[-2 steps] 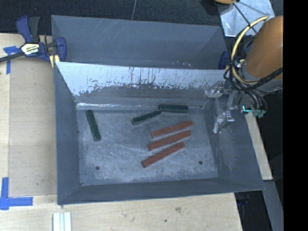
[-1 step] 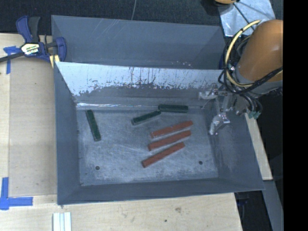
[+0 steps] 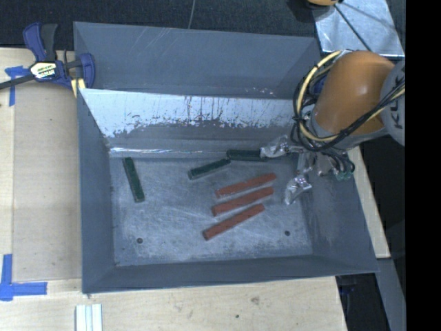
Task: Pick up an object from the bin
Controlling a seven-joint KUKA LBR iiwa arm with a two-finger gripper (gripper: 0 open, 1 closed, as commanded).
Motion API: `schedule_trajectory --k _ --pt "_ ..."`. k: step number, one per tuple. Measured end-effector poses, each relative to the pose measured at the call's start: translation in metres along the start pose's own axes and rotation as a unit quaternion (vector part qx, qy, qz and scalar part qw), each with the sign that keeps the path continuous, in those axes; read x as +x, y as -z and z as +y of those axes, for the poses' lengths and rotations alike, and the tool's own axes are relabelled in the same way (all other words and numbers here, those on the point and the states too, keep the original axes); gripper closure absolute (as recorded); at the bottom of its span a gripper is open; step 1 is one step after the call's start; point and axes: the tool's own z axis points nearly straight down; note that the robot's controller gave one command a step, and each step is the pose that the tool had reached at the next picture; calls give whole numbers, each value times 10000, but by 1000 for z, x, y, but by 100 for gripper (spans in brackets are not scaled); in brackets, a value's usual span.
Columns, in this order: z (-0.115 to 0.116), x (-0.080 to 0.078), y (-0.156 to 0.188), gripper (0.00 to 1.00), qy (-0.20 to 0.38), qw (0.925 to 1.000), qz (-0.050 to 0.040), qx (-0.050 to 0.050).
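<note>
The short dark green bar (image 3: pixel 242 155) lies flat at the far right of the bin (image 3: pixel 207 271) floor. Its right end is just beside one fingertip (image 3: pixel 275 148) of the gripper (image 3: pixel 288 169). The gripper's fingers stand apart, with nothing between them. Three red-brown bars (image 3: pixel 241 201) lie side by side just nearer. A second green bar (image 3: pixel 209 169) lies to the left.

The arm (image 3: pixel 394 112) is reaching in from the right, cables (image 3: pixel 311 81) looping over its orange wrist cover (image 3: pixel 351 92). The tool (image 3: pixel 288 169) is pointing leftward, its fingers (image 3: pixel 298 187) standing apart.

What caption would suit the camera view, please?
Gripper, fingers open, inside the bin just right of three reddish bars.
</note>
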Motion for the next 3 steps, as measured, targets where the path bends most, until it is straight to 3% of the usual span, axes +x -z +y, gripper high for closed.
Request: schedule_trajectory --k 1,2,3 --pt "12 11 -59 100 647 9979 -64 16" --pt "12 11 -59 100 650 9979 -64 17" --pt "13 17 33 100 751 9972 26 -15"
